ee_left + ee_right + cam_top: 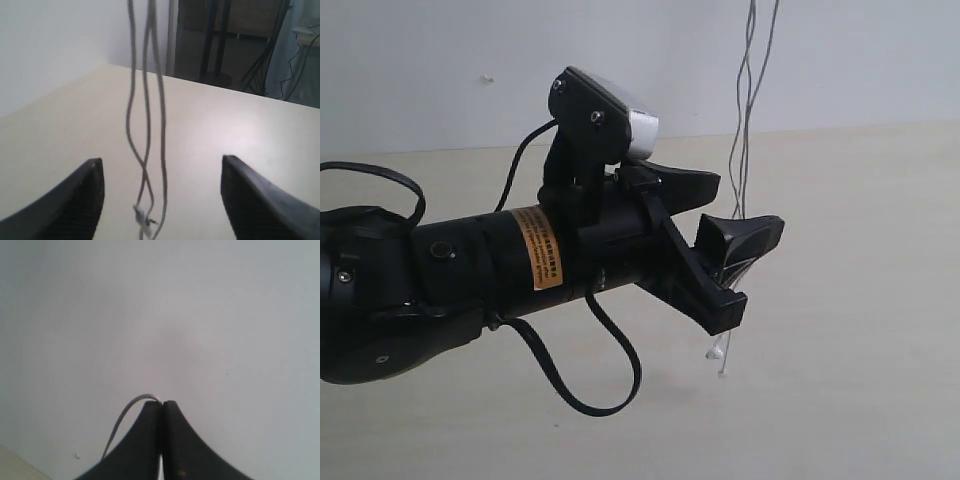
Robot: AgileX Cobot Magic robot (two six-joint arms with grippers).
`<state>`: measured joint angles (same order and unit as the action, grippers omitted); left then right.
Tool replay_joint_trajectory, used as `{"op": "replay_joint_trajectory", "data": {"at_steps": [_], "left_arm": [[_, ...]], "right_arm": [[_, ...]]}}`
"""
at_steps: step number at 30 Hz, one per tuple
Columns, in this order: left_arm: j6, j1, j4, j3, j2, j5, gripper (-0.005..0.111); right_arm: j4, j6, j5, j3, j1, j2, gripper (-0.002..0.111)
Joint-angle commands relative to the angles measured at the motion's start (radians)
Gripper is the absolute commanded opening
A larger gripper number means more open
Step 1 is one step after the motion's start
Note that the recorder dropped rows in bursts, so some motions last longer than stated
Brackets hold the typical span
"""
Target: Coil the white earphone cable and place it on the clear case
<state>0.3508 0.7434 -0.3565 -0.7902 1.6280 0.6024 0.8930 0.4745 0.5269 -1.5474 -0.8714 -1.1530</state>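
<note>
The white earphone cable (748, 100) hung as loose, wavy strands from the upper edge of the exterior frame, right of centre, down behind the left gripper (748, 208), and its small pale end showed just below that gripper; we could not tell whether it touched the table (870, 300). The left gripper stood wide apart with nothing in it. Its bulky black arm filled the left and middle of that frame and hid part of the strands. On the arm sat a wrist camera (610, 115) and an orange label (538, 248), and a thick black lead (610, 400) looped beneath it. The left wrist view gave us what the arm blocked: the cable (147, 100) dropped between the spread fingers of the left gripper (161, 161), touching neither, and its strands crossed just above a little white end piece. Only the right wrist view showed what carried it. There the right gripper (162, 404) was pressed closed on the cable (122, 417), and one strand arched out beside the fingers against a plain pale wall (200, 315). The table (225, 120) was a smooth cream surface. Beyond its far edge, the left wrist view showed dark upright poles (215, 40) and trailing dark wires (280, 60).
</note>
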Motion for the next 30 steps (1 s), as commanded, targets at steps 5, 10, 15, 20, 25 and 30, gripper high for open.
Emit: {"op": "replay_joint_trajectory", "data": {"at_steps": [5, 10, 15, 20, 25, 30], "left_arm": [[0.015, 0.005, 0.0, -0.007, -0.008, 0.015, 0.044], [-0.024, 0.005, 0.019, -0.007, -0.01, -0.004, 0.0], [-0.031, 0.005, 0.089, -0.007, -0.018, -0.05, 0.0], [-0.038, -0.026, 0.099, -0.007, -0.033, -0.05, 0.0], [-0.038, -0.06, 0.099, -0.034, -0.058, -0.066, 0.0], [-0.079, -0.071, 0.099, -0.097, -0.088, -0.217, 0.0]], "right_arm": [[0.002, -0.004, -0.023, -0.006, -0.001, 0.0, 0.0], [0.002, -0.004, -0.016, -0.006, -0.001, 0.0, 0.0], [0.005, -0.004, -0.006, -0.006, -0.001, 0.002, 0.0], [-0.014, -0.004, 0.013, -0.006, -0.001, 0.035, 0.0], [-0.152, -0.009, 0.126, -0.006, -0.001, 0.109, 0.0], [-0.41, -0.215, 0.285, -0.004, -0.001, 0.182, 0.0]]}}
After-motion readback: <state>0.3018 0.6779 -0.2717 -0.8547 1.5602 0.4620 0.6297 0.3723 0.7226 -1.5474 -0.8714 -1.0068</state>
